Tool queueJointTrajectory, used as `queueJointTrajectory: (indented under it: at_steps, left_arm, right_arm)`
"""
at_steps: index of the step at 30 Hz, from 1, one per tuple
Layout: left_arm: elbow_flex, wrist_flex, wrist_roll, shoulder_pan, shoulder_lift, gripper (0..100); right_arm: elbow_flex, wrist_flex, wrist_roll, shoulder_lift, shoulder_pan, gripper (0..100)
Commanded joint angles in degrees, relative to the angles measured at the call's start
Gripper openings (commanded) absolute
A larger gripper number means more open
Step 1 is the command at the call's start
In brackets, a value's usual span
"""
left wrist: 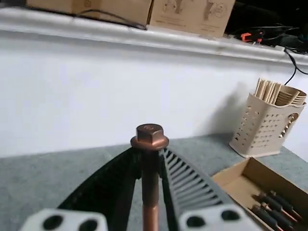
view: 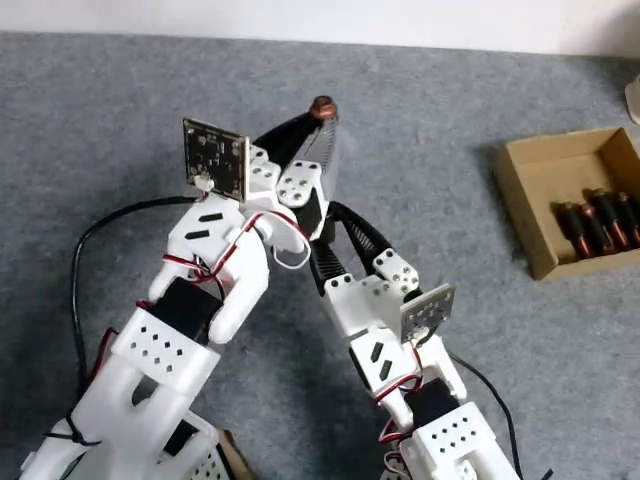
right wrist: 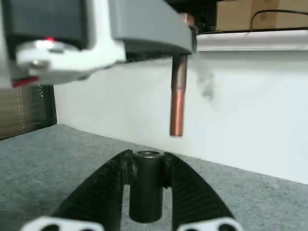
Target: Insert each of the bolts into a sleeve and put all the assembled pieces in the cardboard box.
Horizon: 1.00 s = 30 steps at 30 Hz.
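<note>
Two claws up, both loaded. My left claw (left wrist: 150,155) is clamped on the bolt (left wrist: 149,137), head up and shaft pointing straight down. In the left wrist view the shaft's lower part is cut off at the frame edge. My right claw (right wrist: 147,166) is squeezed around the sleeve (right wrist: 146,187), which stands upright with its open mouth facing up.

From the right wrist view the bolt (right wrist: 178,103) hangs above the sleeve with its tip clear of the mouth and not inside. Its head is half hidden behind my left claw's body. I can't tell whether tip and mouth are lined up.

From the high view the bolt head (view: 322,107) pokes out at my left claw's tips. The sleeve is buried under my left arm there, and my right fingers (view: 360,235) vanish beneath it.

Over on the right sits the box (view: 535,160), its far corner cut off. Several assembled pieces (view: 598,222) lie in it side by side, but the count is hard to make out.
</note>
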Motion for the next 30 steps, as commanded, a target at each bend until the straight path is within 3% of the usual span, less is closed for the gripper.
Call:
queueJointTrajectory:
  at_steps: [1, 7, 17, 30]
  left_arm:
    - [-4.18, 1.49, 3.43, 0.22, -2.42, 1]
    - [-4.09, 1.41, 3.60, 0.22, -3.56, 1]
    - [4.35, 2.64, 3.34, 3.21, -17.36, 1]
    - [10.33, 2.29, 3.25, 6.20, -17.54, 1]
  right_arm:
    - [7.43, -0.04, -0.18, -0.84, -0.40, 0.5]
    - [7.43, -0.04, -0.26, -0.84, 1.71, 0.5]
    - [7.52, -0.04, -0.53, -0.66, 2.95, 0.5]
    - [7.52, 0.40, -0.26, -0.66, 2.95, 0.5]
